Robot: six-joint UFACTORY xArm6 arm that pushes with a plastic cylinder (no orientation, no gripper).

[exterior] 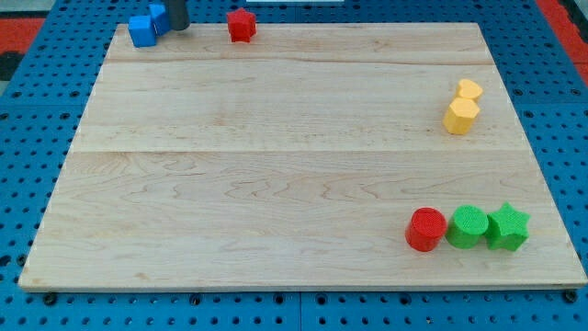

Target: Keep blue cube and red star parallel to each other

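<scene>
At the table's (pixel 276 138) top-left corner sits the blue cube (pixel 142 29), a second blue block (pixel 159 15) touching it behind. My tip (pixel 176 26) stands just right of that pair, touching or nearly so. There are no jaws, only the rod, holding nothing. The red star (pixel 242 25) lies near, to the tip's right, on the top edge. No writing shows. Two yellow blocks (pixel 463 106) touch at the right edge. A red cylinder (pixel 426 229), green cylinder (pixel 468 226) and green star (pixel 507 227) line up bottom right.

Your rod enters at the view's top and stands upright near the desk's far left corner. Only its dark lower stretch shows. My tip (pixel 176 28) rests on the desk just inside the far edge.
</scene>
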